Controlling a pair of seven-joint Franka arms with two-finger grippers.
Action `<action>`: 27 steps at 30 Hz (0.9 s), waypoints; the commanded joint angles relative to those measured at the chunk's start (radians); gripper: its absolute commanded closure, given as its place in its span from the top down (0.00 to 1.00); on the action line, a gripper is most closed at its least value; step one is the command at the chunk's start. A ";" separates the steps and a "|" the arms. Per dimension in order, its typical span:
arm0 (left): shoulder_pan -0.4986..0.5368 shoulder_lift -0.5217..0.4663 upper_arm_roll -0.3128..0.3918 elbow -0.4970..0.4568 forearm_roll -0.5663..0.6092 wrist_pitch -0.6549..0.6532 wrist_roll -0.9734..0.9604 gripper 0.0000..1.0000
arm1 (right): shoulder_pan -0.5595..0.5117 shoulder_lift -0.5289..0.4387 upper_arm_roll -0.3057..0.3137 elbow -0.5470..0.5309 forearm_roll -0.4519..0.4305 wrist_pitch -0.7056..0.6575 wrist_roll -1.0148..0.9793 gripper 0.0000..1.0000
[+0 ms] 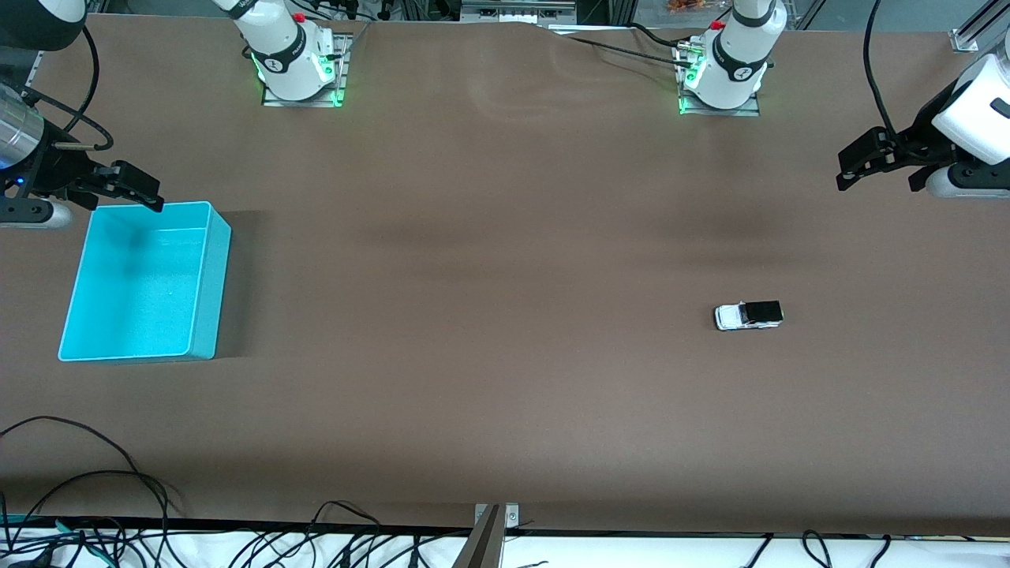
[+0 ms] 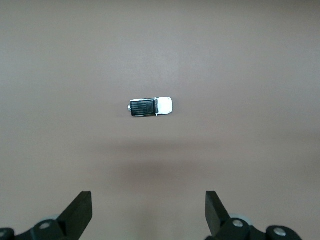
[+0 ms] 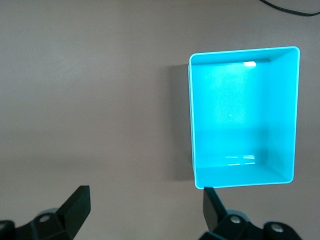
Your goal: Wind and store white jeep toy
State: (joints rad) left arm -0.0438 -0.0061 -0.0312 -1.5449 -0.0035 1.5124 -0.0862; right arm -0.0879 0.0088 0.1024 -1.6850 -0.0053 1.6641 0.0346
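The white jeep toy (image 1: 748, 315), tiny with a black rear section, lies on the brown table toward the left arm's end; the left wrist view shows it (image 2: 150, 106) alone on bare table. My left gripper (image 1: 880, 166) hangs open and empty in the air over the table at that end, apart from the toy; in its wrist view it (image 2: 149, 212) holds nothing. The turquoise bin (image 1: 213, 272) stands empty at the right arm's end. My right gripper (image 1: 130, 189) hovers open over the bin's rim nearest the bases, and its wrist view (image 3: 146, 210) shows the bin (image 3: 280, 120).
Black cables (image 1: 95, 489) lie along the table's edge nearest the camera. A metal bracket (image 1: 485, 536) sticks up at the middle of that edge. The two arm bases (image 1: 296, 67) (image 1: 722, 75) stand along the edge farthest from the camera.
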 commanded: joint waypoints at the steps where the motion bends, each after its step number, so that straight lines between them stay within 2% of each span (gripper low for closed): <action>1: -0.001 0.015 0.000 0.037 -0.009 -0.023 0.025 1.00 | 0.000 0.010 -0.001 0.022 -0.001 -0.017 -0.012 1.00; 27: 0.004 0.026 0.000 0.039 -0.009 -0.021 0.026 1.00 | 0.000 0.010 -0.003 0.022 -0.001 -0.018 -0.012 1.00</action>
State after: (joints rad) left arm -0.0438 0.0014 -0.0311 -1.5444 -0.0035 1.5124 -0.0855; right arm -0.0879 0.0092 0.1024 -1.6850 -0.0053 1.6640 0.0346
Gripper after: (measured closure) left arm 0.000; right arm 0.000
